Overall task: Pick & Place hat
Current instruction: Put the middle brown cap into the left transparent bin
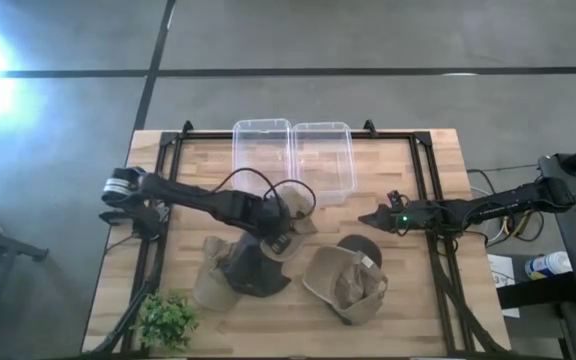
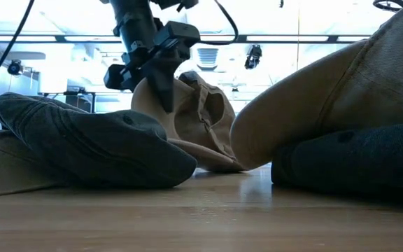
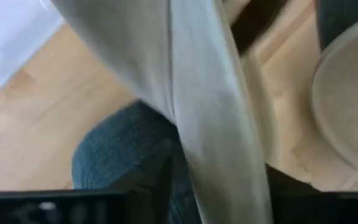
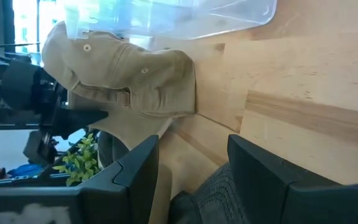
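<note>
The left gripper [image 1: 286, 232] is closing its fingers on a tan hat [image 1: 293, 205], still resting on the surface [image 1: 408, 300] near the clear bins [image 1: 293, 150]. The right gripper [image 1: 368, 216] hovers beside a dark hat [image 1: 358, 247], fingers released. More hats [image 1: 346, 285] lie nearby.

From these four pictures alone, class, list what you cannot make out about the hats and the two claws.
- Left claw: high view, its fingertips are buried in the tan hat, so the grip is unclear.
- Left wrist view: tan fabric fills the middle of the picture, blurred.
- Low view: hats close to the camera, like the dark hat, block the table behind.
- Plant: high view, too small to make out details.
</note>
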